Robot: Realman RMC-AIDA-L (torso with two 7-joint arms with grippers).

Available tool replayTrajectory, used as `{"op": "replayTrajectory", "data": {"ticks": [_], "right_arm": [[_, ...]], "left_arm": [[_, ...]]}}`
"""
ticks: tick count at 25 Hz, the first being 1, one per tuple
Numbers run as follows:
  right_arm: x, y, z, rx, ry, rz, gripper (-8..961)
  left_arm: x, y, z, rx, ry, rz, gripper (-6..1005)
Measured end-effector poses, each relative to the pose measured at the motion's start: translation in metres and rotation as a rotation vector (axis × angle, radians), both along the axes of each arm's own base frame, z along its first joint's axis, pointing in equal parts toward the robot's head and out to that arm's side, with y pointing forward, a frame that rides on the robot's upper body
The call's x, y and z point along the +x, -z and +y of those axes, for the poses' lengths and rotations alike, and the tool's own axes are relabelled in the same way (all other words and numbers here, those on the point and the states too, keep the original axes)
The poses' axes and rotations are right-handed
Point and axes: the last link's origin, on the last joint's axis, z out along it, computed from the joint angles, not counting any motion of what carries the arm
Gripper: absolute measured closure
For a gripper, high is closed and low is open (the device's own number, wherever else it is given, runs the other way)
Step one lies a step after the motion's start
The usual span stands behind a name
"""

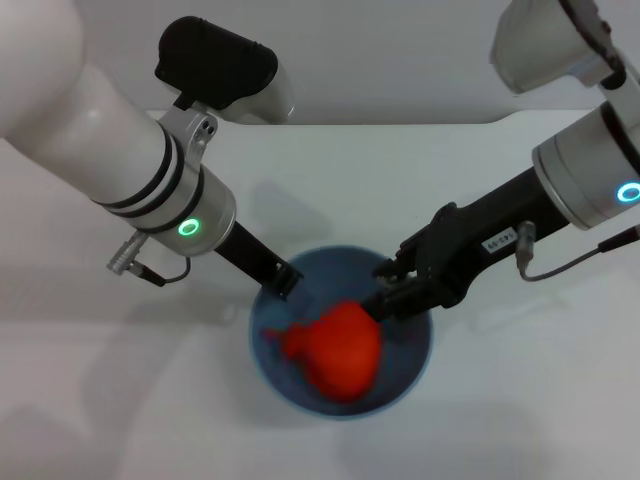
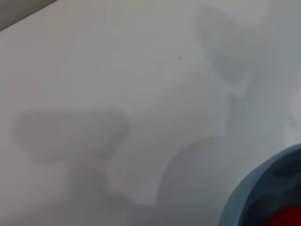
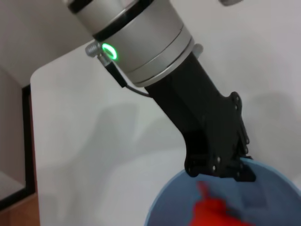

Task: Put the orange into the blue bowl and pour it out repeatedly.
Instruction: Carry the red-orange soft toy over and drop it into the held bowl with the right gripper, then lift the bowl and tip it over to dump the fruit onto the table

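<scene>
One orange (image 1: 340,350) sits inside one blue bowl (image 1: 413,372) held above a white table (image 1: 100,400). Two grippers — left gripper (image 1: 283,279) clamped on the rim, right gripper (image 1: 385,300) half open at the orange.

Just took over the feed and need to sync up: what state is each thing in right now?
orange: inside the bowl, at the right gripper's fingertips.
blue bowl: upright above the table, holding the orange.
left gripper: on the bowl's rim, shut on it.
right gripper: over the bowl at the orange; grip unclear.
table: white, under the lifted bowl.
</scene>
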Motion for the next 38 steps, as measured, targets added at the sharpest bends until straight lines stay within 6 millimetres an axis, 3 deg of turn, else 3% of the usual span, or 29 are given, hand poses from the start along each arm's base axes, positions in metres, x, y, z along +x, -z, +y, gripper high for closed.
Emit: {"op": "replayTrajectory", "data": {"ticks": [3,8,11,12,14,16,19,23,30,38], "right_arm": [[0.001,-0.005,0.002,0.017,0.039,0.008,549],[0.017,-0.037,0.015,0.129,0.188,0.061,544],[0.040,-0.062,0.015,0.207,0.261,0.007,547],[0.059,-0.074,0.013,0.243,0.330,-0.055,548],[0.067,-0.078,0.011,0.255,0.361,-0.074,550],[0.092,-0.087,0.004,0.275,0.454,-0.125,551],[0.105,-0.091,-0.002,0.286,0.500,-0.144,554],[0.119,-0.096,-0.010,0.291,0.559,-0.141,558],[0.136,-0.096,-0.020,0.283,0.623,-0.173,560],[0.150,-0.088,-0.032,0.227,0.671,-0.187,554]], "left_arm": [[0.001,-0.001,0.002,0.013,0.008,-0.004,1000],[-0.003,-0.009,0.008,0.094,0.042,-0.012,1001],[-0.010,-0.024,0.010,0.206,0.090,-0.018,1001],[-0.011,-0.030,0.010,0.252,0.109,-0.032,1001],[-0.010,-0.040,0.007,0.333,0.159,-0.072,1001],[-0.005,-0.053,-0.002,0.446,0.291,-0.114,1001],[-0.001,-0.055,-0.010,0.493,0.394,-0.105,1000],[0.007,-0.040,-0.031,0.555,0.663,-0.026,1000],[0.016,-0.009,-0.045,0.627,0.994,-0.022,1000],[0.019,0.025,-0.069,0.876,1.468,0.033,1001]]}}
